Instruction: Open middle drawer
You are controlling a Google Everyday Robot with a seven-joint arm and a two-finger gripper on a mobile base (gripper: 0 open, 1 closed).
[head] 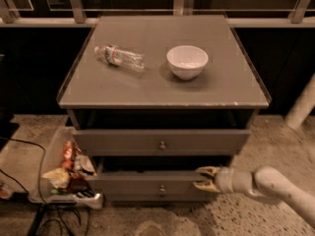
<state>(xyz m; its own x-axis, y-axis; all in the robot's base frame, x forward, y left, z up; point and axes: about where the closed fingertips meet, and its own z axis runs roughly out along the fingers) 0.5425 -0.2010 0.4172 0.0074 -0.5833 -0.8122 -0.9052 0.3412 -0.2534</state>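
The middle drawer [147, 185] is the second grey front of the cabinet, with a small round knob [161, 188] at its centre. It stands out a little from the cabinet, leaving a dark gap above it. My gripper [203, 178] reaches in from the right on a white arm [266, 183]. Its yellowish fingers [207, 170] are spread apart at the right end of that drawer front, one at the top edge and one lower on the face. The taller top drawer [123, 141] sits above with its own knob [161, 144].
On the cabinet top [236, 90] lie a clear plastic bottle [119, 58] and a white bowl [187, 61]. A clear bin of snack packets [69, 168] and black cables [29, 215] are on the floor at left. A white post [301, 104] stands at right.
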